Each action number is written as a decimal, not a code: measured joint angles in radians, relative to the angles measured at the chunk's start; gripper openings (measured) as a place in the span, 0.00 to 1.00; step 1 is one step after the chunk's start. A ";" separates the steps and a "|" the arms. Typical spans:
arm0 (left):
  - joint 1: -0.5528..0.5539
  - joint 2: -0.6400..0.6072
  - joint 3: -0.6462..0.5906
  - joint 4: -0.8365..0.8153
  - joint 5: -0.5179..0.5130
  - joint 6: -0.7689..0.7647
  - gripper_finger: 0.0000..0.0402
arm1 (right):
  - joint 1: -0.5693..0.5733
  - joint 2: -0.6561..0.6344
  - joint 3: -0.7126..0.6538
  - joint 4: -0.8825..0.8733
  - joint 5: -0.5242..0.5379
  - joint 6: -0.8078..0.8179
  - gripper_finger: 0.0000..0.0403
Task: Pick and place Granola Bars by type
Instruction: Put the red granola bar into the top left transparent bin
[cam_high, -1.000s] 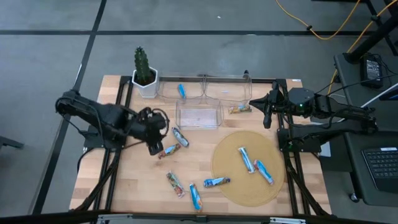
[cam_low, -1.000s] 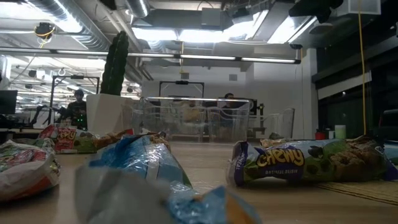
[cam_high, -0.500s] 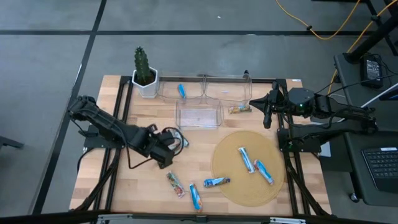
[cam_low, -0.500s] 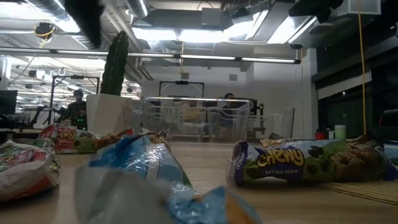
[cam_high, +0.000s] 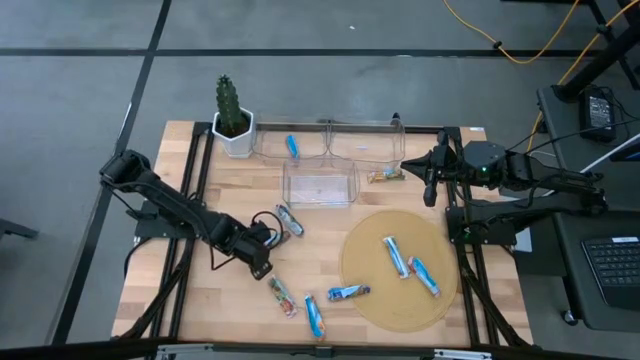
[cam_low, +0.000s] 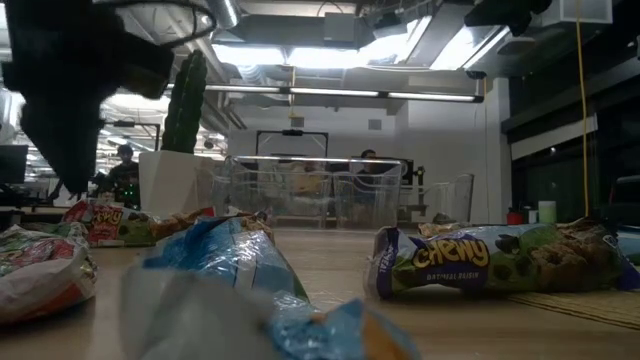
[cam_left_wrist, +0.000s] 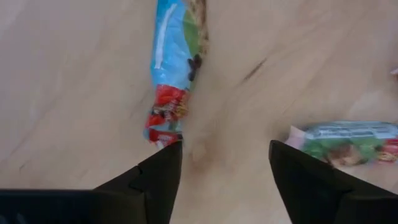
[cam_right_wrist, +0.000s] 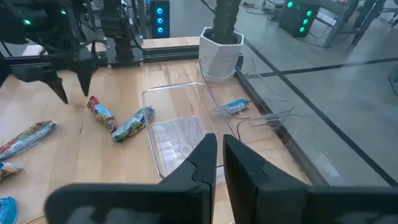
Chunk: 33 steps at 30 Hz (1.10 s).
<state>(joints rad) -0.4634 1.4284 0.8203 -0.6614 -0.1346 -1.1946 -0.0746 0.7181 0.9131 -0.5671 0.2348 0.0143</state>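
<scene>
Left gripper (cam_high: 262, 243) — lowered since a second ago, fingers spread, empty, over red bar (cam_left_wrist: 176, 60) near table (cam_high: 225, 300) middle — pick imminent; right gripper (cam_high: 430, 176) closed, parked by bins (cam_high: 320, 184).

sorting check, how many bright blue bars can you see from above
5 blue bars: one in a back clear bin, two on the round mat, one at its edge, one near the front. The left tool may hide more.
</scene>
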 joint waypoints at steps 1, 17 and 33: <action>0.008 0.000 -0.010 0.000 -0.004 0.000 0.61 | 0.000 0.000 0.000 0.000 0.000 0.000 0.08; 0.120 0.000 -0.124 0.056 -0.077 0.095 0.68 | 0.000 0.000 0.000 0.000 0.000 0.006 0.08; 0.160 -0.001 -0.198 0.135 -0.051 0.079 0.28 | 0.000 0.000 0.000 0.000 0.000 0.009 0.08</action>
<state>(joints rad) -0.3031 1.4277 0.6223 -0.5259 -0.1855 -1.1159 -0.0744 0.7181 0.9131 -0.5671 0.2348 0.0231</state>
